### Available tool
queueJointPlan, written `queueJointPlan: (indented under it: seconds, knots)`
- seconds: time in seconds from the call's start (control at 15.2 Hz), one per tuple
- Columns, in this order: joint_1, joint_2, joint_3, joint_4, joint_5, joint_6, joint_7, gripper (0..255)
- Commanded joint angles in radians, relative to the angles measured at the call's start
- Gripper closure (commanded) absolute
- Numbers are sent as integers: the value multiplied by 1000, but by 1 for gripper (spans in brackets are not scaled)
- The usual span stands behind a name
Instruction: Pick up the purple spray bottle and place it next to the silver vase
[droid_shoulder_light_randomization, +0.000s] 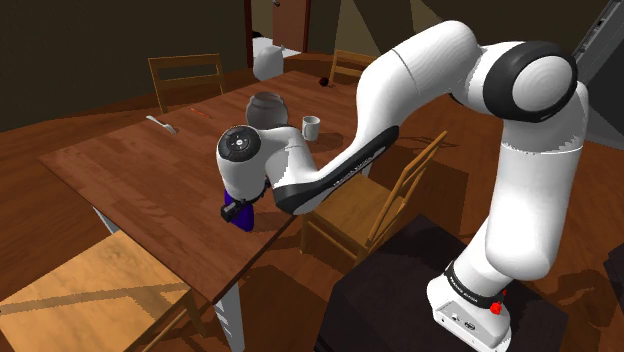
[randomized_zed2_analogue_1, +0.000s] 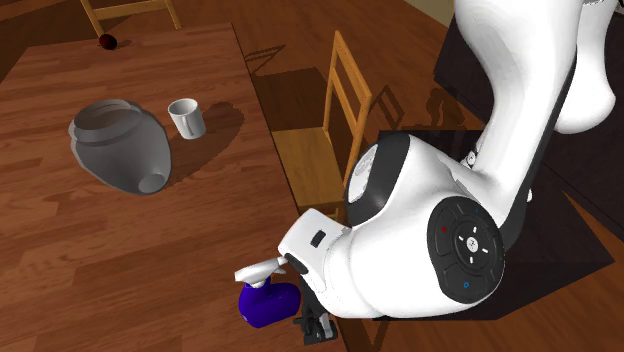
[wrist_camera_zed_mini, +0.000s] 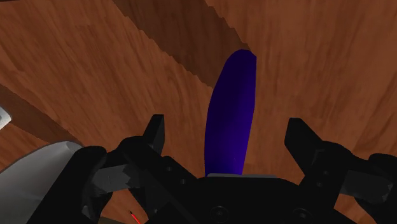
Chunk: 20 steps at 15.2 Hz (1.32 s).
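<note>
The purple spray bottle (randomized_zed2_analogue_1: 268, 303) with a pale trigger head (randomized_zed2_analogue_1: 262, 270) sits near the table's edge, beneath my wrist. In the shoulder view the purple bottle (droid_shoulder_light_randomization: 238, 207) peeks out under the hand. My gripper (wrist_camera_zed_mini: 227, 125) is open, and the bottle (wrist_camera_zed_mini: 232, 108) lies between the fingers (wrist_camera_zed_mini: 156, 130) with a gap on each side, touching neither. The gripper (randomized_zed2_analogue_1: 313, 325) shows black beside the bottle. The grey vase (randomized_zed2_analogue_1: 120, 145) lies on its side further in on the table, well apart from the bottle; it is also at the table's far side (droid_shoulder_light_randomization: 265, 108).
A small white cup (randomized_zed2_analogue_1: 186, 118) stands close to the vase. A wooden chair (randomized_zed2_analogue_1: 325, 140) is drawn up at the table's edge (droid_shoulder_light_randomization: 255, 255) near my arm. Another chair (droid_shoulder_light_randomization: 185, 78) stands at the far side, and a small dark ball (randomized_zed2_analogue_1: 107, 41) lies beyond the vase.
</note>
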<state>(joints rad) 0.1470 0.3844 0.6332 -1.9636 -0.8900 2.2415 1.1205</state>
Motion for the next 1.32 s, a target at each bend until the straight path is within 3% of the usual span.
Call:
queueJointPlan:
  seconds: [0.0, 0.46, 0.53, 1.25]
  knots:
    - [5, 20, -9, 6, -18, 8, 11, 0]
    - [5, 20, -10, 6, -18, 8, 11, 0]
    - [5, 20, -10, 6, -18, 8, 11, 255]
    - [-2, 2, 0, 9, 2, -4, -8, 255]
